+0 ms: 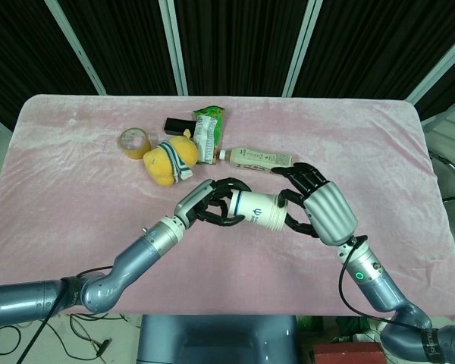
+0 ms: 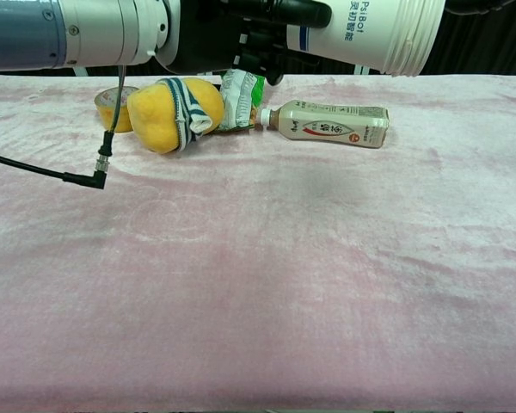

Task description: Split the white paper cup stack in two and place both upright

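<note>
While held sideways, cup stack (image 1: 258, 209) sits between left robot hand (image 1: 212, 203) and right robot hand (image 1: 322, 211).

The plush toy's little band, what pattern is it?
White with dark blue stripes, wrapped around the yellow plush toy; clearest in the chest view.

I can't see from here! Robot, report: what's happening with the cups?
Both hands, left hand and right hand, grip the cup stack sideways above the table. Not split yet. Bottle lies behind.

Cut off by the chest view's top edge: paper cup stack (image 2: 365, 34), left hand (image 2: 241, 34), right hand. Half hidden behind the plush toy (image 1: 169, 158): black box (image 1: 177, 123), tape roll (image 2: 110, 101). Bottle (image 1: 262, 159) label too small to read.
</note>
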You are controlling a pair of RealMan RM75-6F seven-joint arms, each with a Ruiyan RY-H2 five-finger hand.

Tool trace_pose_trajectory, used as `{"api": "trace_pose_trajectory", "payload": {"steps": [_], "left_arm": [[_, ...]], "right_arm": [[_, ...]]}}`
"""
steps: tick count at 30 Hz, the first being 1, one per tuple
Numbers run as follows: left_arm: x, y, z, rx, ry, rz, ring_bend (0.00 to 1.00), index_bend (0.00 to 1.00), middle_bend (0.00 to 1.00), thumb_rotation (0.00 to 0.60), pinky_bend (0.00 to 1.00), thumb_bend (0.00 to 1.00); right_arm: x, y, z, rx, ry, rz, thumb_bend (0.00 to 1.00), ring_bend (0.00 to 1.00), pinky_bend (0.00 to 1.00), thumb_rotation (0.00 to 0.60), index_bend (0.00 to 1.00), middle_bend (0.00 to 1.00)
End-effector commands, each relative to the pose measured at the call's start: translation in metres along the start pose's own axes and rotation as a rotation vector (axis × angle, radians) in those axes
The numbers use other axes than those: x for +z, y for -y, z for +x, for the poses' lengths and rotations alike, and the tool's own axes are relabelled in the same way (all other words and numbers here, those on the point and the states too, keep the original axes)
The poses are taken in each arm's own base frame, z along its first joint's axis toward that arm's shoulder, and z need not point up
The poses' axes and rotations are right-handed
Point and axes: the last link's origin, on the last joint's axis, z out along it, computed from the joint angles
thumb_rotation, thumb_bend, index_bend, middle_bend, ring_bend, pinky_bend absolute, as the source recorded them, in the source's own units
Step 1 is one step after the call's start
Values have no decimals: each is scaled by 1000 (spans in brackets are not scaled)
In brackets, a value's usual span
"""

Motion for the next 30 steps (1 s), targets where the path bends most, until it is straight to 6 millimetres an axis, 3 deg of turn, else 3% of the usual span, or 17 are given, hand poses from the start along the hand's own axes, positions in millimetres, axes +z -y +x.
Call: {"api": "trace_pose_trajectory", "payload": {"steps": [1,30], "left_arm": [[0,0,0,0,0,-1,365,516,507,600,641,361],[-2,2,4,2,-11,0,365,516,507,600,641,361]], "right_arm": [[0,0,0,-3,1,0,308,219,189,600,645,187],[-1,1,-2,11,5,14,376,226,189,600,821,188]]}}
